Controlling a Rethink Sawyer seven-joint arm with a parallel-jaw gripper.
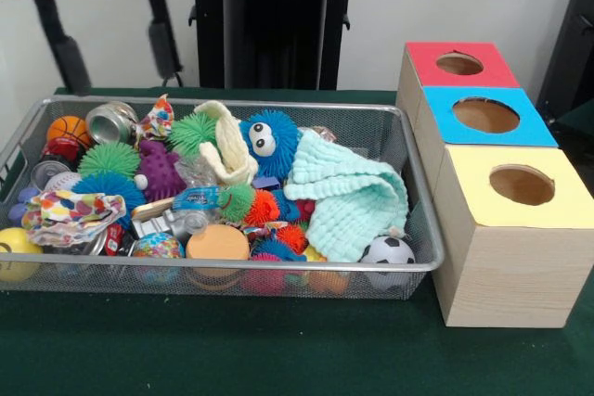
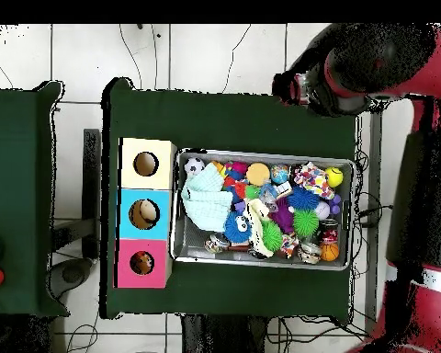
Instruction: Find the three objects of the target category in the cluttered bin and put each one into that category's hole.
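- Mint-green waffle-knit cloth [image 1: 345, 194]: draped over the heap at the end of the bin nearest the boxes, one corner running up to the blue googly-eyed furry toy [image 1: 268, 139].
- Cream cloth [image 1: 227, 143]: stands in a loop in the middle of the heap, between the green spiky ball [image 1: 192, 131] and the blue furry toy.
- White polka-dot cloth [image 1: 70, 210]: crumpled on top of the clutter at the end of the bin away from the boxes, beside a yellow ball [image 1: 16, 252].
- Wire-mesh bin [image 1: 422, 257]: silver, shallow, on the green table [image 1: 232, 350], packed with spiky balls, cans, a basketball [image 1: 69, 130], a soccer ball [image 1: 387, 251] by the mint cloth.
- Yellow-faced box [image 1: 506, 238]: just beside the bin, its round hole [image 1: 521, 185] showing only the dark inside.
- Blue-faced box [image 1: 447, 121] and red-faced box [image 1: 422, 60]: in one row with the yellow one, blue in the middle.
- My arm [image 2: 380, 64]: seen from overhead, raised beyond the bin's far long side, off the clutter.
- My claw [image 2: 294, 88]: at the arm's end, clear of the bin; it is open.
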